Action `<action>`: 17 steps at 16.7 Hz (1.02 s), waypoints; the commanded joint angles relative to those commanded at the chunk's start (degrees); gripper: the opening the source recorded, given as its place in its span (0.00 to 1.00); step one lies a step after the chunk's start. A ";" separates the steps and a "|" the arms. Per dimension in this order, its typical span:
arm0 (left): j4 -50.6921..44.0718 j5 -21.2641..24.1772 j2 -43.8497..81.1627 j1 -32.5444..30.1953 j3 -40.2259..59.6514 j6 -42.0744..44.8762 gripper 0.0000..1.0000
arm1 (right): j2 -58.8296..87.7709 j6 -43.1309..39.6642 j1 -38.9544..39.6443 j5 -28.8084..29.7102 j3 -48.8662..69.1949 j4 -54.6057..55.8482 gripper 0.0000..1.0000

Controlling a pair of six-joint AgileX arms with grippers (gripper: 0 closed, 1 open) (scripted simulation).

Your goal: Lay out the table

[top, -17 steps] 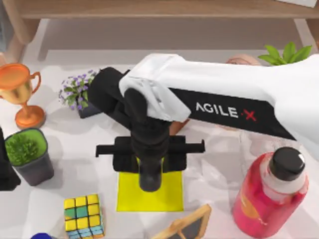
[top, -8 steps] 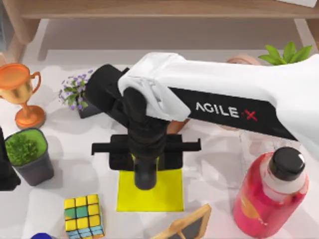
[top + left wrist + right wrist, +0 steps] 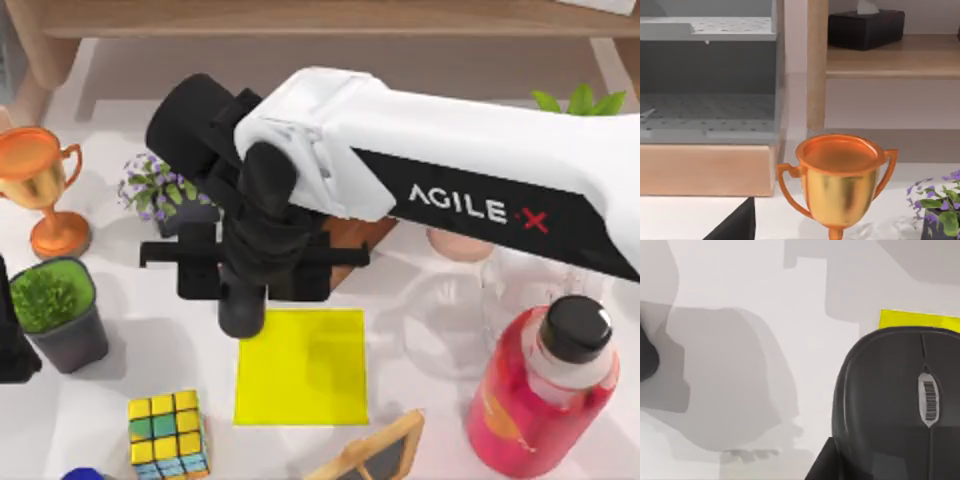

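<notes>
Right arm holds a black computer mouse above the glossy white table, just beyond the yellow mat's far-left corner.

The right gripper (image 3: 243,300), matte black under a white AGILEX-lettered arm, hangs over the table (image 3: 430,330); the right wrist view shows a smooth, domed black mouse (image 3: 900,400) with a ribbed scroll wheel close beneath the camera, apparently clasped, though the fingers themselves are hidden. The flat, square yellow mat (image 3: 301,366) lies bare near the tabletop's front edge. Along the left edge stand a shiny copper trophy (image 3: 40,185) and a grey pot of green grass (image 3: 55,312); a purple-flowered plant (image 3: 160,190) sits behind the arm. A Rubik's cube (image 3: 167,432) sits at the front edge, a red black-capped bottle (image 3: 545,390) at the front-right corner. The left gripper (image 3: 12,340) is parked at the left edge, fingers unreadable.
</notes>
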 joint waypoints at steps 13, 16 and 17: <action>0.00 0.00 0.00 0.00 0.00 0.00 1.00 | 1.54 1.65 -1.08 3.06 -2.27 -2.79 0.00; 0.00 0.00 0.00 0.00 0.00 0.00 1.00 | 3.11 2.66 -0.69 2.39 -4.25 -4.69 0.00; 0.00 0.00 0.00 0.00 0.00 0.00 1.00 | 3.72 2.83 -0.59 2.21 -4.87 -5.09 0.00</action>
